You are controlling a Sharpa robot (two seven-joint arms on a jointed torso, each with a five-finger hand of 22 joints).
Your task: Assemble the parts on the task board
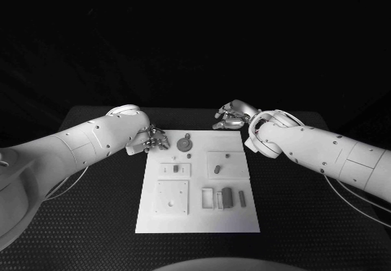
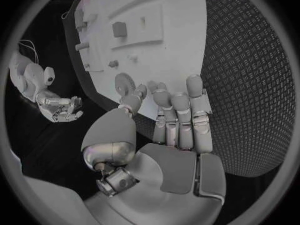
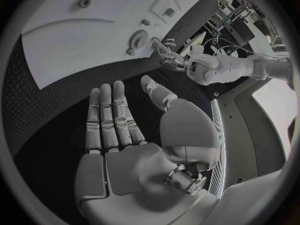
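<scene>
a white board lies flat in the middle of a black desk, between two white robot arms. the left robot hand hovers just beside the board's far left corner, its fingers curled and slightly apart, gripping nothing. the right robot hand hangs just past the board's far right corner, palm open, fingers stretched out side by side, also empty.

the likeliest trouble from here is a poor pick. the parts are small and sit low on the board, so broad fingers could nudge one aside instead of closing round it, or knock its neighbour. a sideways push could also slide the whole board, if it is not fixed to the desk.

the board carries several raised square plates and small grey parts. nearest the left robot hand is a round toothed gear with a smaller round piece touching its far side. further from both robot hands sit a small peg plate, a square plate, a larger square plate, and a row of short upright blocks.
</scene>
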